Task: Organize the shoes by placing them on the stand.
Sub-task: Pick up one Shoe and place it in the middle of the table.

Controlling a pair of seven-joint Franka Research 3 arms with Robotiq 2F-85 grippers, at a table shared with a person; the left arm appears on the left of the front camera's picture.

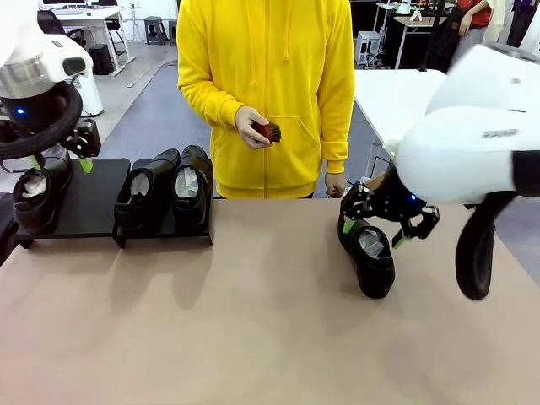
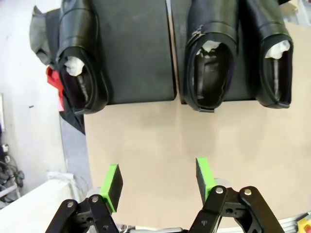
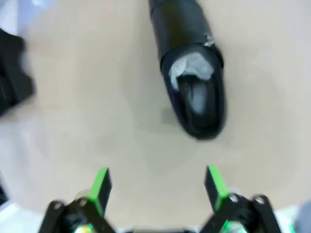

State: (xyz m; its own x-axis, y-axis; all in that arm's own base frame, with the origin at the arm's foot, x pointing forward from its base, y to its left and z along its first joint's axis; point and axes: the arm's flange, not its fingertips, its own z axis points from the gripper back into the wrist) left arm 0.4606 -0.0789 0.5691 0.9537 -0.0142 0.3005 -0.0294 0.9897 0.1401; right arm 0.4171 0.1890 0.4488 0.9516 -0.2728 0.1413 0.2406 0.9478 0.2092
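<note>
Three black glossy shoes stand on the low black stand (image 1: 97,196): one (image 1: 34,196) on its left panel, two (image 1: 142,199) (image 1: 192,189) side by side on the right panel. My left gripper (image 1: 61,162) hovers open well above the table, on the near side of the stand. In the left wrist view its green fingers (image 2: 112,180) are spread with nothing between them, the stand (image 2: 136,48) and its shoes (image 2: 80,73) (image 2: 209,73) beyond. A fourth shoe (image 1: 369,253) lies on the table at the right. My right gripper (image 1: 374,234) hangs open over it. That shoe (image 3: 194,87) lies ahead of the gripper (image 3: 158,187), apart from it.
A person in a yellow hoodie stands at the far edge, holding a small reddish-brown brush (image 1: 267,132) in one hand. The tan tabletop (image 1: 253,321) is bare between the stand and the lone shoe. The table's left edge runs close to the stand.
</note>
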